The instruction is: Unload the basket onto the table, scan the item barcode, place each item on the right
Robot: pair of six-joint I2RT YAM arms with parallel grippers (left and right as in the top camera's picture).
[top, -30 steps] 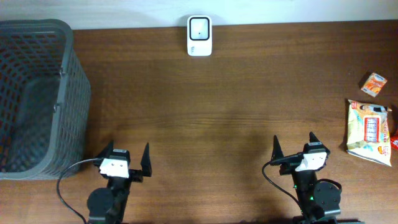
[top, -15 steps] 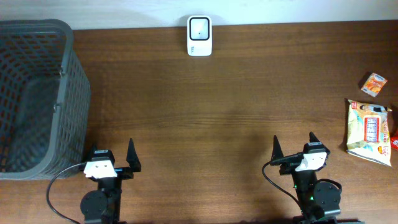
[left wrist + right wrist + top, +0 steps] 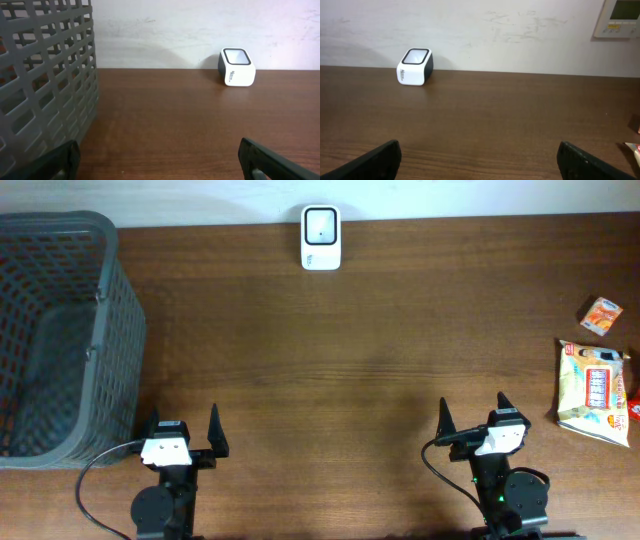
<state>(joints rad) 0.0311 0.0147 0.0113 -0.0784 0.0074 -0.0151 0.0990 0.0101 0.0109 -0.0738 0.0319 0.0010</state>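
Checkout-style bench: scanner (image 3: 321, 238), basket (image 3: 126, 360)

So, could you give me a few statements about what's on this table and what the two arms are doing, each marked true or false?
1. The left gripper and the right gripper are both open and hold nothing. True.
2. The scanner sits inside the basket. False: it stands at the far edge of the table, by the wall, well apart from the basket.
3. The snack bag lies near the table's right edge. True.
4. The orange packet lies on top of the snack bag. False: it lies on the table farther back, apart from the bag.
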